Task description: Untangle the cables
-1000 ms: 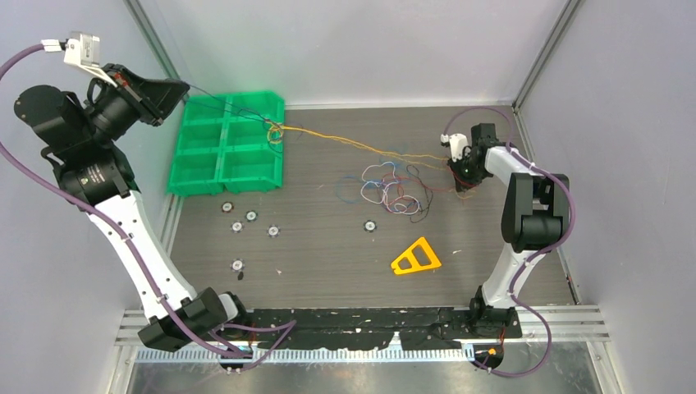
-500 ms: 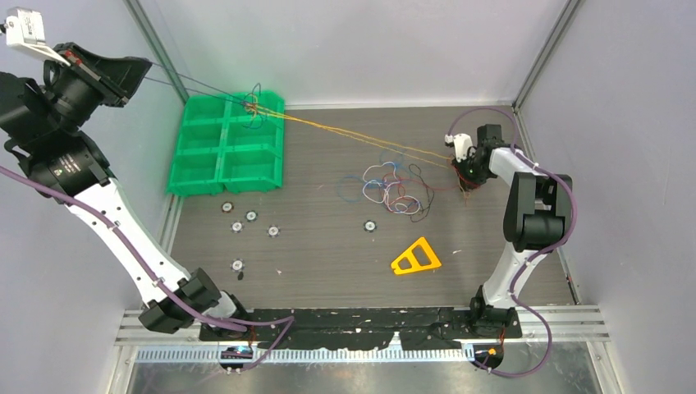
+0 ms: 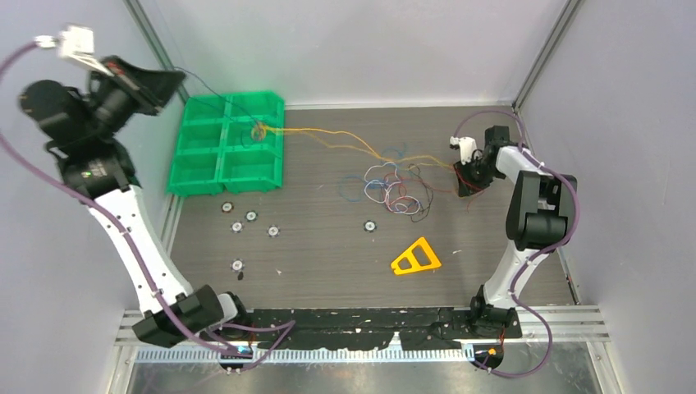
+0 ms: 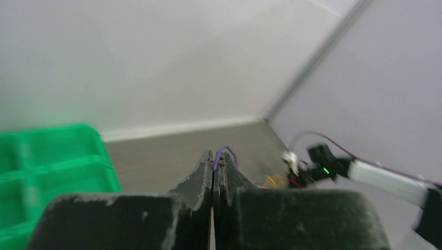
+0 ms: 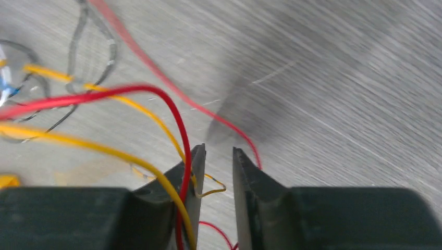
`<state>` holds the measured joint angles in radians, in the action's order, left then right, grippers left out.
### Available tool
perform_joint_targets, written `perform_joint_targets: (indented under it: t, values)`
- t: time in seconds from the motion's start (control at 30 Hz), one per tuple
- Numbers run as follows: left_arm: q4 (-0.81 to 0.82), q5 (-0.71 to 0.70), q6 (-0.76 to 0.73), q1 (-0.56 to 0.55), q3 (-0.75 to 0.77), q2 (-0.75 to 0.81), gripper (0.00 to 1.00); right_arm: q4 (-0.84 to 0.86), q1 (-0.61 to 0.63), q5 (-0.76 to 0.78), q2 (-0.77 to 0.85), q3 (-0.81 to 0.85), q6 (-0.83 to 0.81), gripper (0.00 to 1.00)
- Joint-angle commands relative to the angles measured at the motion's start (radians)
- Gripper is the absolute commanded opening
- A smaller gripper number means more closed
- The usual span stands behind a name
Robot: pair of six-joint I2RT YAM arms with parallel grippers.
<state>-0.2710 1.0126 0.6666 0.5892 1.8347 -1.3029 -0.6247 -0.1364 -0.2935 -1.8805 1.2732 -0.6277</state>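
Observation:
The cables [image 3: 396, 185] lie as a loose tangle of red, blue, white and black wires on the table right of centre. Yellow and orange wires [image 3: 345, 144] run slack from a small knot [image 3: 263, 131] over the green bin to my right gripper [image 3: 469, 172]. My left gripper [image 3: 164, 82] is raised at the far left, shut on a thin purple-blue wire [image 4: 224, 152] that leads down to the knot. In the right wrist view my right gripper [image 5: 219, 152] stands slightly open just above the table. Red [image 5: 177, 112] and yellow [image 5: 78, 140] wires drape over its left finger.
A green bin [image 3: 226, 152] with several compartments stands at the back left. A yellow triangular piece [image 3: 416, 257] lies at the front right. Several small round white pieces [image 3: 251, 217] are scattered on the table, one more [image 3: 370, 224] near the tangle. Walls close in on three sides.
My left gripper rose and pulled the yellow wires taut, then came back down to the right. The wires now hang slack and the knot sits lower over the bin. The right gripper shifted slightly right.

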Motion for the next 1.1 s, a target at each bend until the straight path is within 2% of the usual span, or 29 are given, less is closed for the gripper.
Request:
perform_joint_targets:
  t: [0.0,0.1,0.17,0.27,0.37,0.47,0.5,0.53,0.57,0.63,0.73,0.93,0.97,1.0,1.03,1.07]
  values:
    - [0.111,0.007,-0.012,-0.266,-0.190,0.105,0.00,-0.155,0.084,-0.224,0.081,0.085,-0.004,0.50]
    - [0.111,-0.031,-0.024,-0.459,-0.292,0.122,0.00,-0.264,0.130,-0.319,0.127,0.146,-0.011,0.81]
    - [0.114,-0.051,-0.039,-0.556,-0.328,0.113,0.00,-0.343,0.179,-0.382,0.151,0.207,-0.026,0.88]
    - [0.134,-0.061,-0.022,-0.672,-0.327,0.081,0.00,-0.433,0.201,-0.494,0.166,0.321,-0.008,0.91]
    - [0.153,-0.062,0.008,-0.752,-0.302,0.042,0.00,-0.396,0.237,-0.588,0.206,0.377,0.131,0.93]
    - [0.219,-0.057,0.092,-0.794,-0.290,0.007,0.00,-0.161,0.282,-0.646,0.262,0.361,0.322,0.94]
    - [0.245,-0.054,0.125,-0.804,-0.289,-0.005,0.00,-0.097,0.313,-0.661,0.297,0.343,0.439,0.96]
    - [0.275,-0.051,0.155,-0.814,-0.290,-0.017,0.00,0.044,0.333,-0.660,0.314,0.307,0.492,0.97]
    - [0.313,-0.046,0.187,-0.825,-0.296,-0.029,0.00,0.113,0.372,-0.655,0.346,0.289,0.585,0.99]
    - [0.372,-0.034,0.245,-0.842,-0.306,-0.051,0.00,0.272,0.436,-0.635,0.377,0.255,0.681,0.96]
    - [0.399,-0.011,0.288,-0.870,-0.292,-0.091,0.00,0.403,0.543,-0.577,0.384,0.249,0.702,0.95]
    - [0.376,-0.014,0.288,-0.885,-0.257,-0.125,0.00,0.414,0.677,-0.514,0.304,0.295,0.635,0.98]
    - [0.375,-0.014,0.286,-0.884,-0.247,-0.127,0.00,0.401,0.686,-0.503,0.294,0.291,0.618,0.91]
    - [0.371,-0.014,0.283,-0.883,-0.236,-0.128,0.00,0.394,0.694,-0.485,0.279,0.287,0.587,0.72]
    - [0.359,-0.015,0.273,-0.880,-0.221,-0.130,0.00,0.378,0.696,-0.475,0.272,0.274,0.572,0.62]
    - [0.335,-0.016,0.259,-0.873,-0.204,-0.131,0.00,0.368,0.697,-0.451,0.263,0.266,0.547,0.45]
